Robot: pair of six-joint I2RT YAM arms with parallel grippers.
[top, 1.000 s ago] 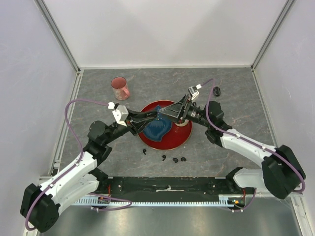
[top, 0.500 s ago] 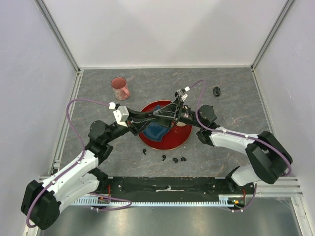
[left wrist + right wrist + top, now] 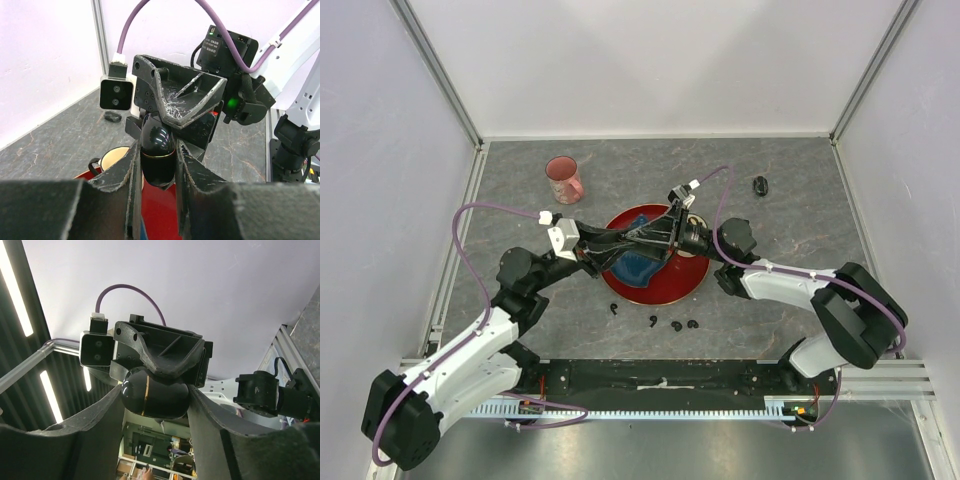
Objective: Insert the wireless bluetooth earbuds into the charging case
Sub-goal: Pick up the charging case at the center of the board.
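Note:
The charging case (image 3: 158,150) is a glossy black oval with a thin gold seam. My left gripper (image 3: 158,167) is shut on it above the red plate (image 3: 682,283). My right gripper (image 3: 155,402) meets it head-on, and its fingers (image 3: 111,415) are closing on the two ends of the same case (image 3: 160,395). In the top view both grippers, left (image 3: 638,238) and right (image 3: 652,234), join over the plate and hide the case. Several tiny black curled earbuds lie on the table in front of the plate, from one (image 3: 613,308) at the left to another (image 3: 693,324) at the right.
A blue object (image 3: 638,268) lies on the plate under the grippers, with a cream mug (image 3: 116,159) beside it. A pink cup (image 3: 564,180) stands at the back left. A second black oval case (image 3: 760,185) lies at the back right. White walls enclose the table.
My right arm has swung left to the left gripper, and its jaws have narrowed around the case. The left gripper kept its hold and hardly moved.

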